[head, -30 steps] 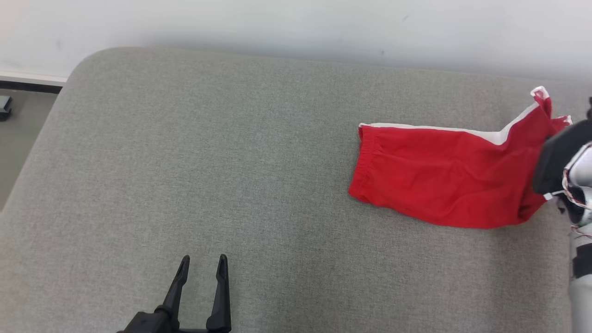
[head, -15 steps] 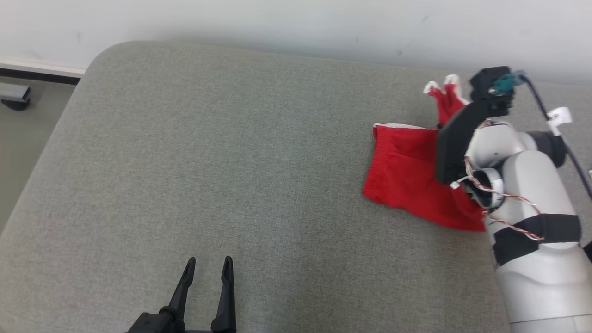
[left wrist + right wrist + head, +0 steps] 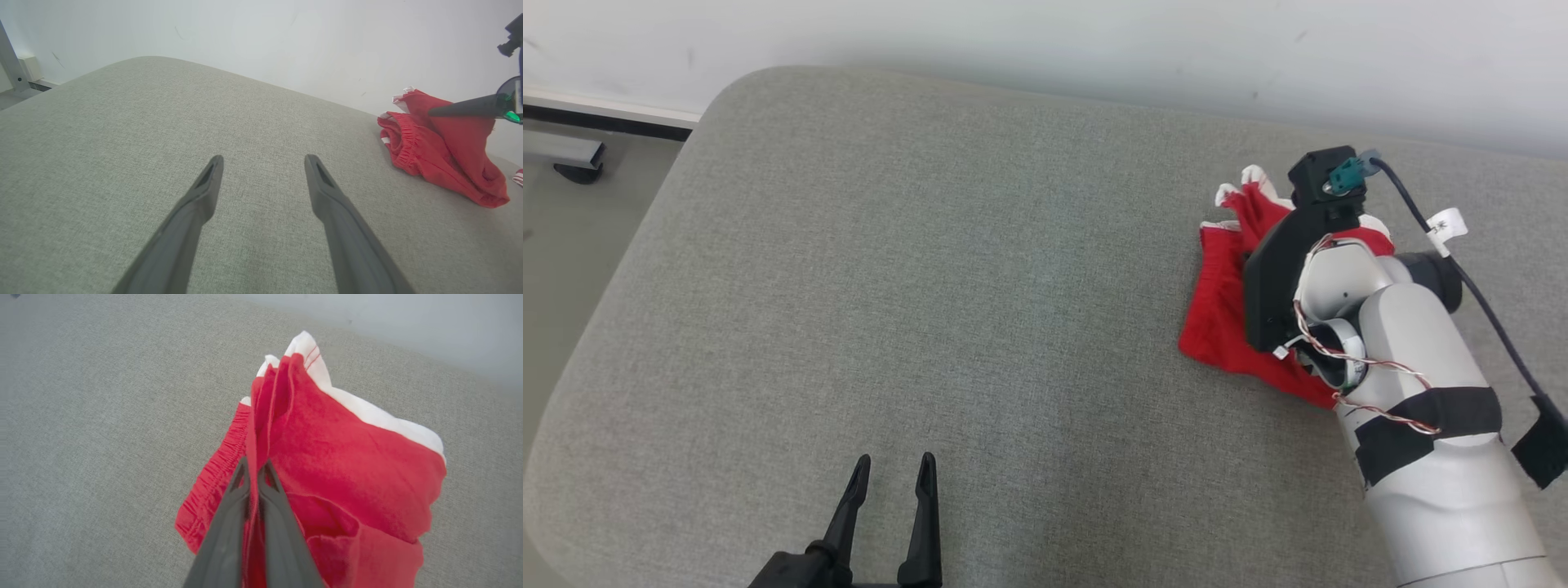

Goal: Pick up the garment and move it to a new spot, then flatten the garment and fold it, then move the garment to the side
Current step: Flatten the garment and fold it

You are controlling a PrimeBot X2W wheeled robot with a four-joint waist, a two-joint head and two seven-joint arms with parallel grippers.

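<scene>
1. My right gripper (image 3: 254,465) is clamped on a fold of the garment (image 3: 347,457). Both fingers are pressed together with red cloth squeezed between them.
2. The garment is red with a white side stripe and a gathered elastic band. In the right wrist view the pinched fold runs up past the fingertips to a white-trimmed corner.
3. The rest of the cloth is bunched under and to the right of the fingers. Its lower part rests on the grey cushion (image 3: 931,286).
4. In the head view the garment sits far right on the cushion, near the far edge. It is half hidden by my right arm (image 3: 1421,392), and its elastic band faces my left.
5. My left gripper (image 3: 894,461) has its jaws spread wide and holds nothing. It is low over the near part of the cushion, well apart from the garment.
6. Edges: the cushion's far edge runs along the white wall (image 3: 1013,33). The far-left corner is rounded, and the left edge drops to the floor (image 3: 572,245).
7. Room: there is a broad bare stretch of cushion between the left gripper and the garment. It spans the middle and the left side.
8. There is only a narrow strip of cushion between the garment and the wall edge.
</scene>
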